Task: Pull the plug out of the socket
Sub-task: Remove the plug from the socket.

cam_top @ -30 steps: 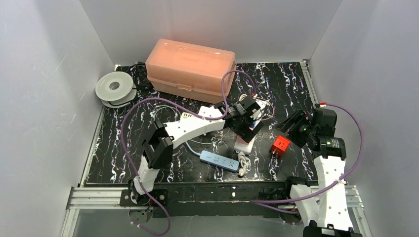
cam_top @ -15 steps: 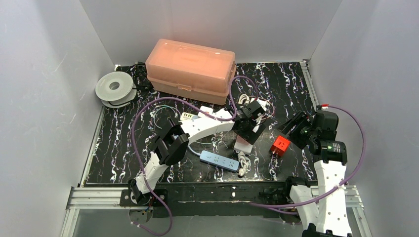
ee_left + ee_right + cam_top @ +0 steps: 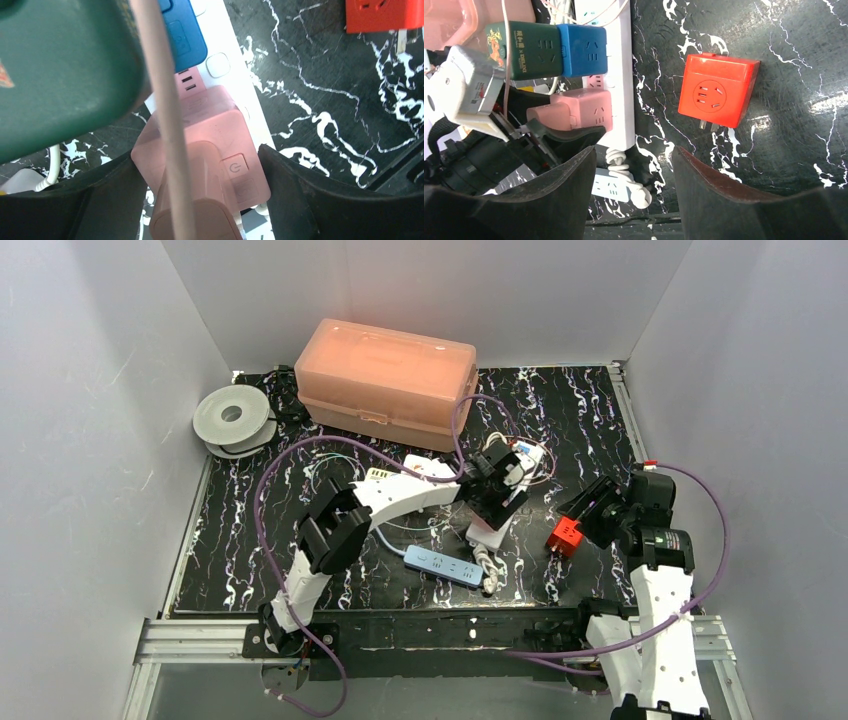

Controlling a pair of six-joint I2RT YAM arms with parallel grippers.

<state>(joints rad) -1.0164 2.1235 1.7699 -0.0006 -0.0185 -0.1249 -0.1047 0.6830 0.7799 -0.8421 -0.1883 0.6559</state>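
Pink cube plug (image 3: pixel 200 135) is seated in the white power strip (image 3: pixel 621 75) near the middle of the black marbled worktop (image 3: pixel 580 410), beside a blue adapter (image 3: pixel 584 50). Left claw (image 3: pixel 199 156) is partly closed, its fingers against both sides of the plug. Right claw (image 3: pixel 634 150) is open and empty, hovering near a loose red adapter (image 3: pixel 719 90).

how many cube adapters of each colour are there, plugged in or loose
green cube adapter: 1
blue cube adapter: 1
pink cube adapter: 1
red cube adapter: 1
total: 4
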